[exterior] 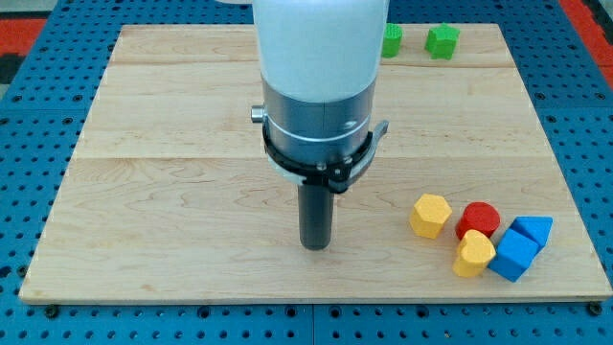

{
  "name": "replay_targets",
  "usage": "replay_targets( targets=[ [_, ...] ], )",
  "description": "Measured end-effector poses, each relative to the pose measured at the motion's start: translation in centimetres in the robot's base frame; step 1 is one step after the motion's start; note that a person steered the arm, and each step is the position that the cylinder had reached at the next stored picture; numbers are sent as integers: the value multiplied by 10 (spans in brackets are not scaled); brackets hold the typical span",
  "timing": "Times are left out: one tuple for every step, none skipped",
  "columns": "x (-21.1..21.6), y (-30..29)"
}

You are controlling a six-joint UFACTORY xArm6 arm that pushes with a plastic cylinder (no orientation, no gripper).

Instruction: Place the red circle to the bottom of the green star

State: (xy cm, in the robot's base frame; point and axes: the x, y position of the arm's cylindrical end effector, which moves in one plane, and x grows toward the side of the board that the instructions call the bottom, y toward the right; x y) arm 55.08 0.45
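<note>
Nearest the view's bottom, a cluster of five blocks is seen at the lower right of the wooden board (pixel 172 192). A yellow heart-shaped block (pixel 473 254) lies lowest, touching a blue cube (pixel 514 254) on its right. Just above the cube, a blue triangular block (pixel 533 230) is set against it. The red circle (pixel 479 219), the block to be moved, is pressed between the yellow heart below it and the blue pieces at its right, with a yellow hexagonal block (pixel 430 215) just beside it on the left. The red circle is thus hemmed in on three sides, only its upper side being left free. Well to the left of this cluster, my tip (pixel 315 245) is rested on bare wood near the board's lower middle, apart from every block. No jaws are carried by the rod, so none can be reported as wide or narrow. Above the tip, the grey collar and white body of the arm (pixel 318 77) are seen, and the board's upper middle is hidden by them. At the far edge, a green block (pixel 393 40) is partly covered by the arm, its shape not made out. Just to its right the green star (pixel 442 41) stands, well apart from the red circle.
</note>
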Motion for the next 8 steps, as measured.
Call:
replay_targets(
  targets=[
    [-19, 3],
    [-19, 3],
    [-69, 38],
    [-100, 101],
    [-106, 211],
    [-106, 216],
    [-107, 221],
    [-115, 223]
  ],
)
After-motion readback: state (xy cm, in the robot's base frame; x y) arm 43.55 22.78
